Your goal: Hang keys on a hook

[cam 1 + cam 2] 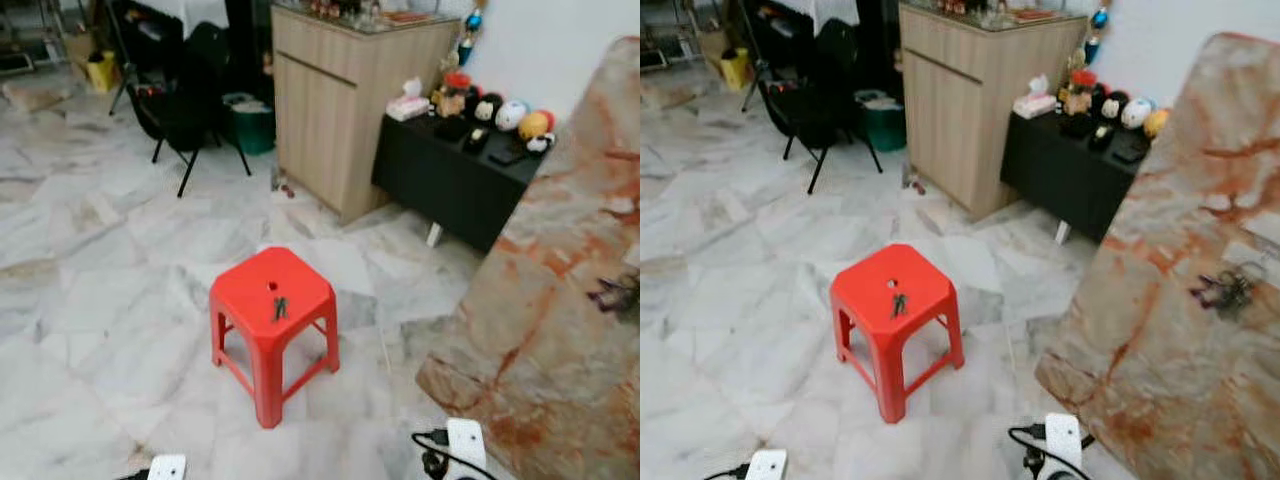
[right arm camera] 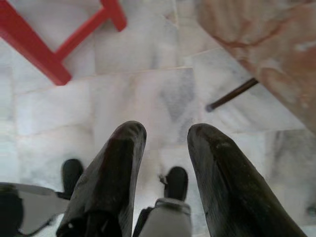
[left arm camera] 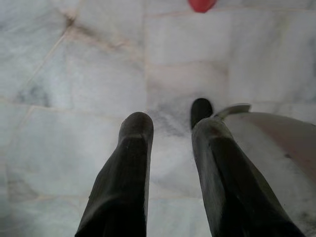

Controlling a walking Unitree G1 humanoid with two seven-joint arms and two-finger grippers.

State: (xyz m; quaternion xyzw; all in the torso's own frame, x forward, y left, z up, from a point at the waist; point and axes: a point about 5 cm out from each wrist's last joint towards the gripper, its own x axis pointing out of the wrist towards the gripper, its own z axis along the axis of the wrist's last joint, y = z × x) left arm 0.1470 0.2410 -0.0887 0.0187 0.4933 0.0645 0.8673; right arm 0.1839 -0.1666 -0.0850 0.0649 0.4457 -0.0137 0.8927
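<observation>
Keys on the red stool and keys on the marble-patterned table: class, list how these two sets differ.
The keys on the stool form a small, dark, compact bunch lying near the middle of the red stool, low down. The keys on the table are a bigger, spread-out bunch with visible rings, lying on the marble-patterned table, higher up. Both lie loose, not held.

A red plastic stool (image 1: 272, 325) stands in the middle of the pale marble-tiled floor (image 1: 90, 300), with a small dark bunch of keys (image 1: 279, 308) lying on its seat just before a round hole in the seat. Behind the stool to the right a tall light-wood cabinet (image 1: 340, 95) stands, and a low black surface (image 1: 455, 175) carrying round plush toys (image 1: 510, 115) sits right of the cabinet. A black folding chair (image 1: 185, 105) stands behind the stool to the left. A reddish marble slab (image 1: 1180, 280) fills the right side, with a second key bunch (image 1: 1225, 290) on it.
</observation>
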